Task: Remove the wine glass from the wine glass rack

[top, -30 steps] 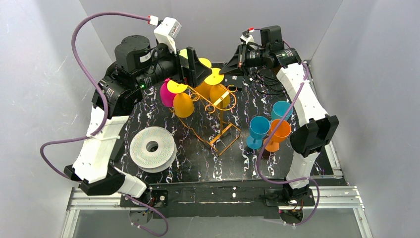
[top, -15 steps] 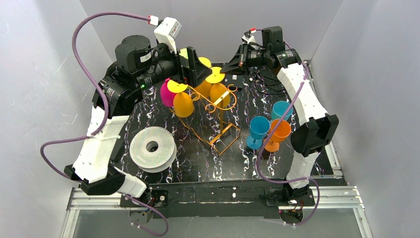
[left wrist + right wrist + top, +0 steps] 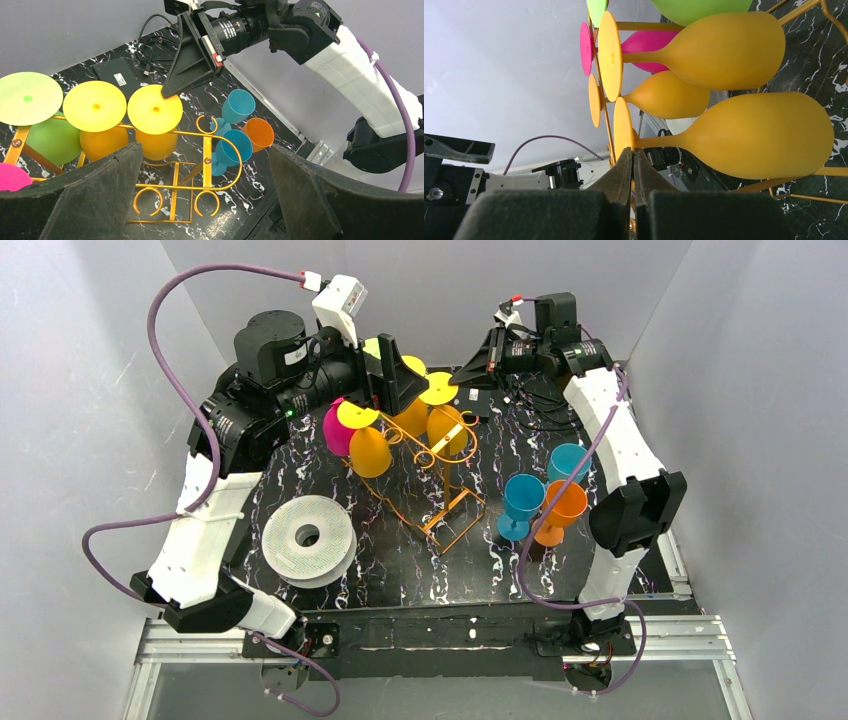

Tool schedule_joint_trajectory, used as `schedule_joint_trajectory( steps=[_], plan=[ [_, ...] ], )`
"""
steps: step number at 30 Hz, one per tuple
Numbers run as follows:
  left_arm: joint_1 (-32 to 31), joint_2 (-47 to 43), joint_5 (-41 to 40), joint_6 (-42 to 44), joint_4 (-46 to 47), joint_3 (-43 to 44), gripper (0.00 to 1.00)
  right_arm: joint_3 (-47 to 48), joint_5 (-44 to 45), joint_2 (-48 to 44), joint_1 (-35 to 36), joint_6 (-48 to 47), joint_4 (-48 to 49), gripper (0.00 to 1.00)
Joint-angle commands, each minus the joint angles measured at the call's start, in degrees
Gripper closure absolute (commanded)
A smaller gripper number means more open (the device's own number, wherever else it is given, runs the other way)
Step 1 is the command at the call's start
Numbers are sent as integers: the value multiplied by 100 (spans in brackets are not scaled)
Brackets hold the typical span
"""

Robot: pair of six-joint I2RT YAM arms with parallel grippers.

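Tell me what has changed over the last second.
The right gripper, fingers shut, drew slightly back to the right, away from the wine glass rack. No glass came off. The left gripper stays open above the rack; the glass at the right gripper slid slightly right with it, but the other hanging glasses and white spool have not moved.

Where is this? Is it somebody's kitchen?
Likely a robot test booth, not a kitchen: a left arm and right arm bolted to a metal rail, plain grey walls around the black table, bright glasses on a wire rack.
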Motion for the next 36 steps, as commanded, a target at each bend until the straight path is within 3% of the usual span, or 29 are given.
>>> schedule_joint_trajectory(
  steps=[1,36],
  plan=[
    [8,-40,90,-22,238,204,2,-105,-175,-346,-53,24,257,99],
    [8,-77,93,-10,259,78,2,-103,-41,-635,-692,349,324,99]
  ],
)
